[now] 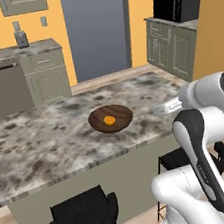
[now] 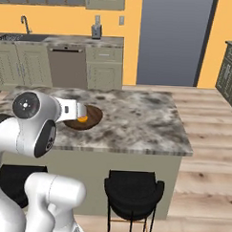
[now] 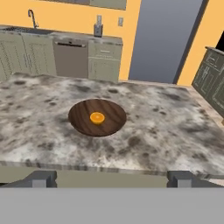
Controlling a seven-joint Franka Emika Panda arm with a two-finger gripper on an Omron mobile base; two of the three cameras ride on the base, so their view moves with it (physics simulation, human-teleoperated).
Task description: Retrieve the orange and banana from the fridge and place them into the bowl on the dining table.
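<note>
The arm is glossy white, built of rounded tubular links with bulbous elbows. A long black oval panel runs along one link, bearing faint small lettering too blurred to read. A round dark grey joint cap with a pale centre dot closes the link behind the hand. The finger tips are blocky dark grey.

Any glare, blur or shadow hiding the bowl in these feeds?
Left base view: soft, low-resolution render, but the bowl and orange read clearly. Right base view: the arm covers part of the bowl; no glare. Hand view: flat even light, bowl sharp enough, no strong shadows.
</note>
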